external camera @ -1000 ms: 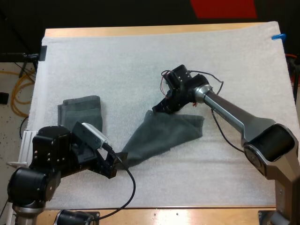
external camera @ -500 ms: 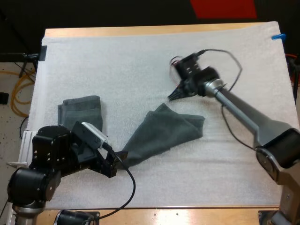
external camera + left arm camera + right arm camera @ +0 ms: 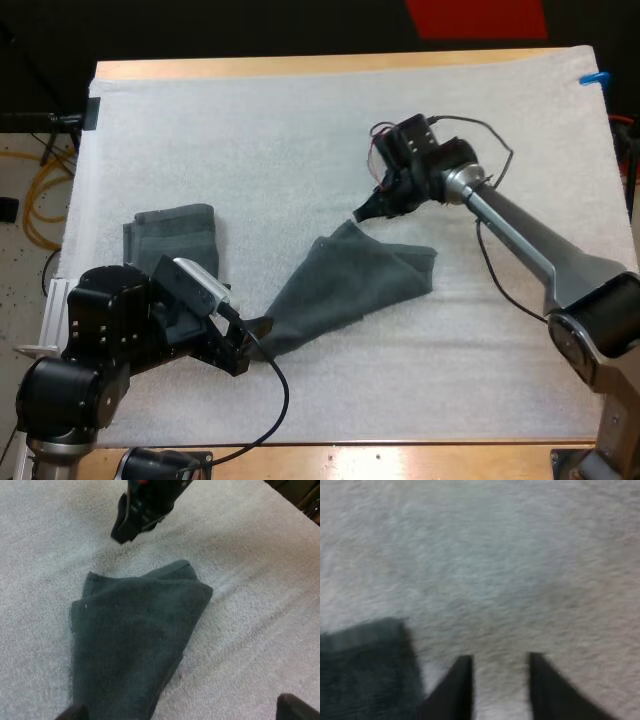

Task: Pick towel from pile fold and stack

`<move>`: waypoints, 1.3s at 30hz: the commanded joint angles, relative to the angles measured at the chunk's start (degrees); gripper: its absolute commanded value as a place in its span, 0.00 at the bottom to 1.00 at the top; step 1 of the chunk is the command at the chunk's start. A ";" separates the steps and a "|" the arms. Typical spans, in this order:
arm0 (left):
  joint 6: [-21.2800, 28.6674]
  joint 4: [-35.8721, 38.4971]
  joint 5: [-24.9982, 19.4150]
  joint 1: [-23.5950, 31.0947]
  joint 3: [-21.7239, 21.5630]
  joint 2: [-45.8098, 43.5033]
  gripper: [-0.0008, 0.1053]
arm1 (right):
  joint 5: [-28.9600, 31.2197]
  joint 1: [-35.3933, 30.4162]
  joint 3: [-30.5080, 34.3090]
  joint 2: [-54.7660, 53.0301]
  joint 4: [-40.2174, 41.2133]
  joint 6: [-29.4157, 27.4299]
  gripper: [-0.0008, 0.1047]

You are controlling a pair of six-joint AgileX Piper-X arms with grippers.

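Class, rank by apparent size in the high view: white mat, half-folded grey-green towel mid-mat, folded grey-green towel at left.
Largest: white mat.
Then: half-folded dark grey-green towel.
Smallest: folded dark grey-green towel.

The towel [image 3: 350, 290] was dark grey-green terry cloth, matt and nubbly; the folded towel [image 3: 175, 235] looked the same. The white mat [image 3: 250, 130] was rough, fuzzy fabric over a smooth wooden worktop [image 3: 300, 66]. Your right arm [image 3: 510, 235] had a silvery metal sheen; your right claw [image 3: 362, 213] was matt black.
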 commanded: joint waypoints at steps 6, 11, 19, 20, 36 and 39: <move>0.14 -0.24 -0.09 -0.26 -0.28 -0.11 0.67 | -0.93 5.55 0.00 -1.19 -1.33 -2.27 0.53; 0.14 0.55 -0.09 -0.26 -0.28 -0.11 0.67 | 1.15 8.20 -0.29 -0.17 -4.81 -2.49 0.48; 0.14 1.59 -0.09 -0.26 -0.28 -0.11 0.67 | 5.37 8.38 -1.74 3.86 -3.44 -0.81 0.48; 0.14 1.59 -0.09 -0.26 -0.28 -0.11 0.67 | 5.37 8.39 -1.73 4.12 -3.65 -0.38 0.48; 0.14 1.59 -0.09 -0.26 -0.28 -0.11 0.67 | 2.63 8.39 -1.73 6.02 -4.05 1.02 0.01; 0.14 1.59 -0.09 -0.26 -0.28 -0.11 0.67 | 3.90 8.39 -1.73 5.81 -4.05 0.82 0.01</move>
